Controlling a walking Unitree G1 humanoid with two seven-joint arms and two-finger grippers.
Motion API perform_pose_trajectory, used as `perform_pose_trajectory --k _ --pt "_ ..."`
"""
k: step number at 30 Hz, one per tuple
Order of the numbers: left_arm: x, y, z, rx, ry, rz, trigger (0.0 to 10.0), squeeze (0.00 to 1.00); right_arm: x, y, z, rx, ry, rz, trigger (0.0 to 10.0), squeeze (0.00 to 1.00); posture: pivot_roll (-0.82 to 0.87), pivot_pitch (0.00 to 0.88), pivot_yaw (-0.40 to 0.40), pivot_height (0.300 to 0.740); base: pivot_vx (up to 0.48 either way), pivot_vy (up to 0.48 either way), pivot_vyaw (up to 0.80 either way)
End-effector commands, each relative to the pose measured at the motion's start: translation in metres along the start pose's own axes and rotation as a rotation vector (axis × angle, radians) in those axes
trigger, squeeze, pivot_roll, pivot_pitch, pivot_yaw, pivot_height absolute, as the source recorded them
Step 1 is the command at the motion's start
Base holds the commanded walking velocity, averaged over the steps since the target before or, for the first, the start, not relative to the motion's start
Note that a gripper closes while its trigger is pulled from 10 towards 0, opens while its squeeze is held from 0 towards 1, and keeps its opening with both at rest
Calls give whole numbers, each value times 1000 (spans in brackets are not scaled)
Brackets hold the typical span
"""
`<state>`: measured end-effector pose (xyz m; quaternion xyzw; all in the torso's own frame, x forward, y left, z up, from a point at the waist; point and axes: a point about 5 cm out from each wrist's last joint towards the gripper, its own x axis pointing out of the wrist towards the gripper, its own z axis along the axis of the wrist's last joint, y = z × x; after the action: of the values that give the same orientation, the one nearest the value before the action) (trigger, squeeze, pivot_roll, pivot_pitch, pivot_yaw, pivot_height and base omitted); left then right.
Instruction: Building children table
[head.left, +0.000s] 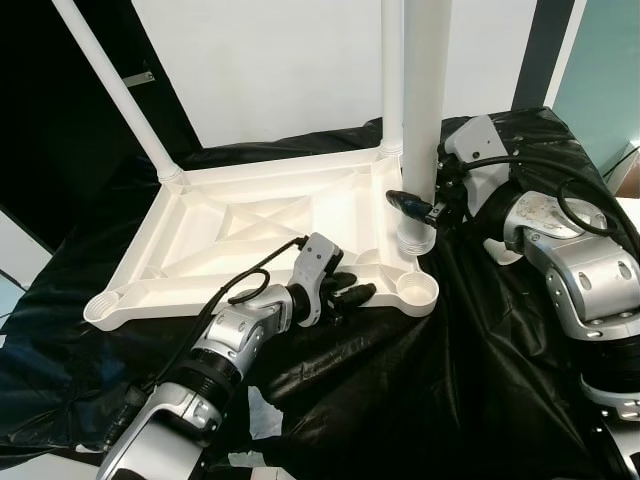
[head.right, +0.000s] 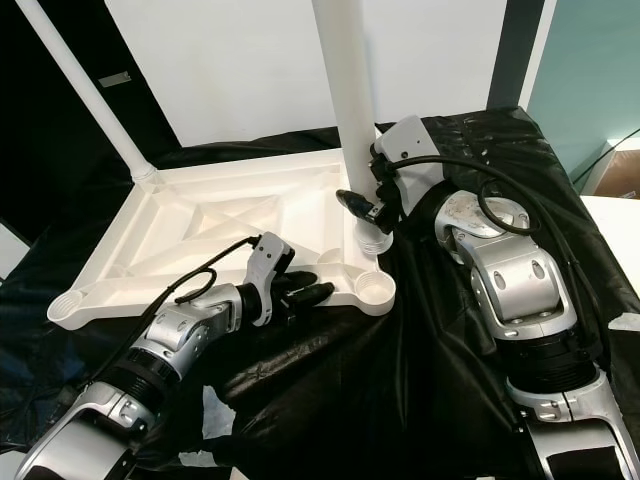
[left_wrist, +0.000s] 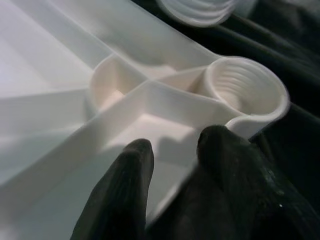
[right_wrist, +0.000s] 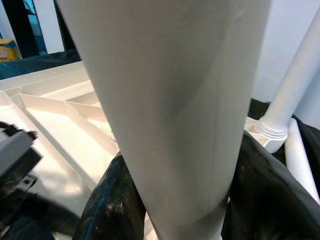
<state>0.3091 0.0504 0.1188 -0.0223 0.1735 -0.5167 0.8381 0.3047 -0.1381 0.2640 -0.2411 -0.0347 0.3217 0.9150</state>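
Note:
A white plastic table top (head.left: 250, 225) lies upside down on black cloth. One white leg (head.left: 120, 90) stands tilted in its far left corner, and another (head.left: 392, 70) stands in the far right corner. My right gripper (head.left: 420, 205) is shut on a third leg (head.left: 425, 100), holding it upright. That leg's threaded end (head.left: 415, 240) hangs just beside the table's right edge, behind the bare near right socket (head.left: 418, 290). My left gripper (head.left: 350, 292) is shut on the front rim next to that socket, its fingers (left_wrist: 125, 185) straddling the rim.
Black cloth (head.left: 450, 380) covers the whole work surface and bunches up near my arms. The near left socket (head.left: 103, 305) is bare. A white tube (right_wrist: 297, 150) lies on the cloth beyond the far right leg. A white wall stands behind.

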Motion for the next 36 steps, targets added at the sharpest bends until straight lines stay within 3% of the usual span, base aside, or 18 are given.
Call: perform_pose_trajectory --k 1,8,11,18,22,29,30,31,35,36 --pt "-7 -35 -9 -43 33 -614 10000 0 1 -3 8 -16 -17 -10 10000 0 -147 0 160 740 0 0 0" --pt "-8 -38 0 -45 -29 -613 10000 0 2 -4 9 -16 -21 -12 10000 0 -148 0 159 740 0 0 0" --pt "-8 -30 3 7 -48 -544 10000 0 2 -2 10 -14 -27 -7 10000 0 -147 0 159 740 0 0 0" --pt "-5 -13 -18 122 94 -376 10000 0 4 3 12 -6 -37 11 10000 0 -142 0 159 740 0 0 0" --pt "-5 -12 -25 141 160 -362 10000 0 5 4 12 -5 -39 14 10000 0 -142 0 159 740 0 0 0" --pt "-10 -25 -31 102 240 -509 10000 0 5 4 13 -4 -42 12 10000 0 -144 0 163 740 0 0 0" --pt "-13 -31 -27 84 209 -575 5922 0 5 5 13 -4 -43 14 10000 0 -146 0 164 740 0 0 0" --pt "-16 -35 -21 62 171 -629 4667 0 5 6 14 -3 -43 16 10000 0 -146 0 164 740 0 0 0" --pt "-19 -41 -10 32 100 -693 4627 0 5 6 13 -2 -42 18 10000 0 -146 0 164 740 0 0 0" --pt "-20 -44 -3 25 62 -719 6980 0 5 7 12 -1 -39 18 10000 0 -146 0 166 740 0 0 0"
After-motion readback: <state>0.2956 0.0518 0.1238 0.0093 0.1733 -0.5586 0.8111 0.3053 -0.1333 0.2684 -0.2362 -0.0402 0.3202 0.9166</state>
